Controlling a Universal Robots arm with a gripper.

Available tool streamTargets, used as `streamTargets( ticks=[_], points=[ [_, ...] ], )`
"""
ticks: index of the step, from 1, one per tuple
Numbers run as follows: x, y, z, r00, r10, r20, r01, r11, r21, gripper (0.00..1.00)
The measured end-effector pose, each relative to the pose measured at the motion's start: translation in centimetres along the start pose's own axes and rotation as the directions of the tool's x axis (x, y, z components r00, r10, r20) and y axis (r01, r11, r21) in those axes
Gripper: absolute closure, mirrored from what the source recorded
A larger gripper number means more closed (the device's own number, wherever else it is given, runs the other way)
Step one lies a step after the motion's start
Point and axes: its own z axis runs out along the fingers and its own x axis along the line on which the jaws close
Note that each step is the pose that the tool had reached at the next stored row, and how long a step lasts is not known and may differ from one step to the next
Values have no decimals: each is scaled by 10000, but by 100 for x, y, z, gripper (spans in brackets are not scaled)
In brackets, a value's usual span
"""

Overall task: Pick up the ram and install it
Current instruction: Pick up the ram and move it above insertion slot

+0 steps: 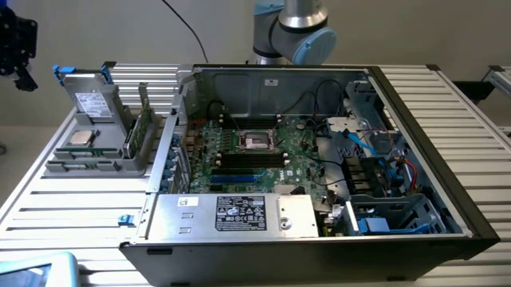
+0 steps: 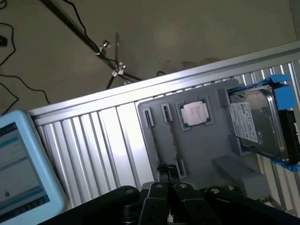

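Ram stands near hard drive; label unreadable.

Two cameras, one far and one close.
The exterior view looks down from high up at the open computer case on the ribbed surface. The wrist view looks down from closer. Both show the grey holder and the silver chip in it.
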Motion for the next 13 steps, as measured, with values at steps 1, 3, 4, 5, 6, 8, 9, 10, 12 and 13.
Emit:
streamTargets(
  ticks=[1,3,4,5,6,8,9,10,12,13],
  points=[
    [0,0,0,9998,-186,-16,186,9998,2,89],
    [0,0,0,9985,-543,-49,543,9985,4,89],
    [0,0,0,9974,-724,-65,724,9974,6,89],
    [0,0,0,9960,-894,-83,894,9960,8,89],
    [0,0,0,9941,-1084,-103,1084,9941,9,89],
    [1,0,0,9902,-1387,-131,1387,9903,8,89],
    [1,0,-1,9896,-1432,-132,1432,9897,7,89],
    [0,0,0,9896,-1431,-133,1431,9897,8,89],
    [0,0,1,9896,-1431,-133,1432,9897,8,89],
    [0,0,1,9896,-1432,-133,1432,9897,8,89]
  ],
)
